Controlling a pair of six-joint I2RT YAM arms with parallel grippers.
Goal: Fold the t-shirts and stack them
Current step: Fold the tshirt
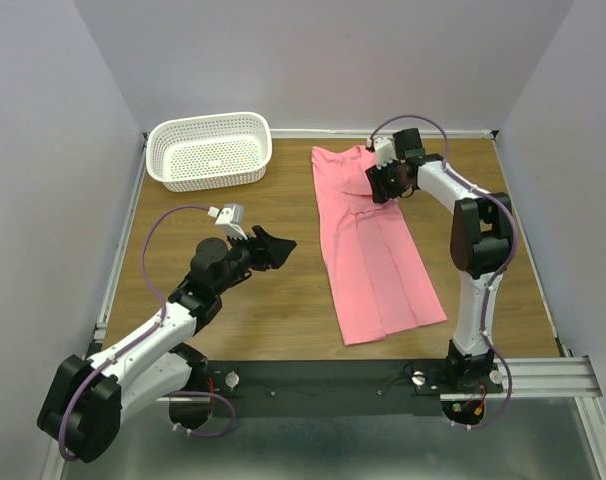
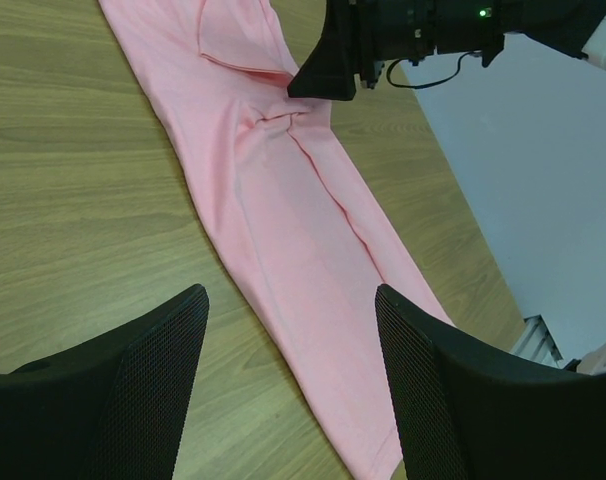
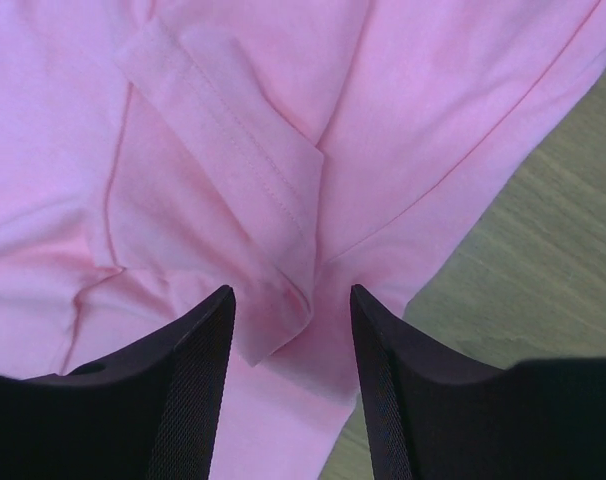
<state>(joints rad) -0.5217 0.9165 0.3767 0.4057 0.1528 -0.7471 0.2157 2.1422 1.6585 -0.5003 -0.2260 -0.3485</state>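
The salmon-pink t-shirt (image 1: 375,245) lies on the wooden table as a long narrow strip, both sides folded in, neck end at the back. It also shows in the left wrist view (image 2: 283,210) and fills the right wrist view (image 3: 283,130). My right gripper (image 1: 380,185) is open, low over the shirt's upper right part, its jaws either side of a folded-in sleeve (image 3: 233,150). My left gripper (image 1: 273,250) is open and empty above bare table, left of the shirt.
A white perforated basket (image 1: 173,150) stands at the back left of the table. Grey walls close in the table on three sides. A black rail runs along the near edge (image 1: 323,380).
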